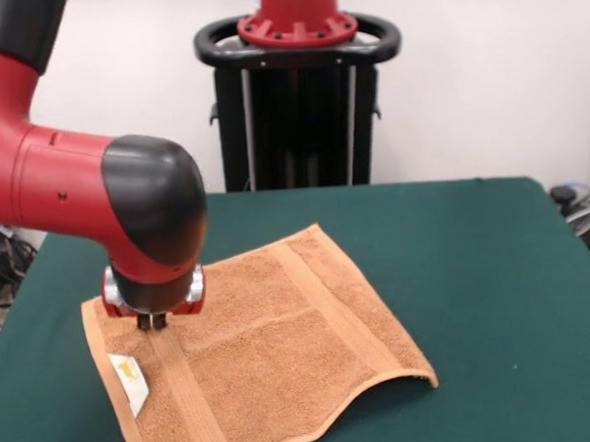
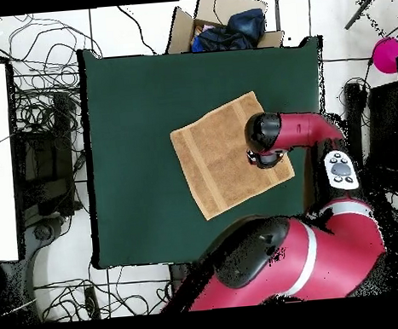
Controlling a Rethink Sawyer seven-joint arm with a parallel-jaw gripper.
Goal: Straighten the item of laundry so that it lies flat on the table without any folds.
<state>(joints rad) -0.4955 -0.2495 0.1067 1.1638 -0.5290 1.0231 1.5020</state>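
The orange-tan towel [image 1: 282, 332] lies spread on the dark green table [image 1: 478, 270], left of centre in the front view. Band stripes run across near both ends, and a small white tag [image 1: 129, 379] sits at its left end. Its near right edge arches slightly off the table. My gripper [image 1: 152, 323] points down at a slant on the towel's left end by the band stripe, its tips close together and pinching the cloth. In the overhead view the towel [image 2: 219, 157] lies right of the centre of the table [image 2: 130, 117], and my wrist [image 2: 265, 140] hides the gripper.
The robot's black pedestal [image 1: 301, 100] stands behind the table's far edge. In the overhead view a cardboard box with dark cloth [image 2: 226, 28] sits past the table's top edge, cables [image 2: 44, 106] lie on the floor at left, and a pink object [image 2: 390, 54] is at right.
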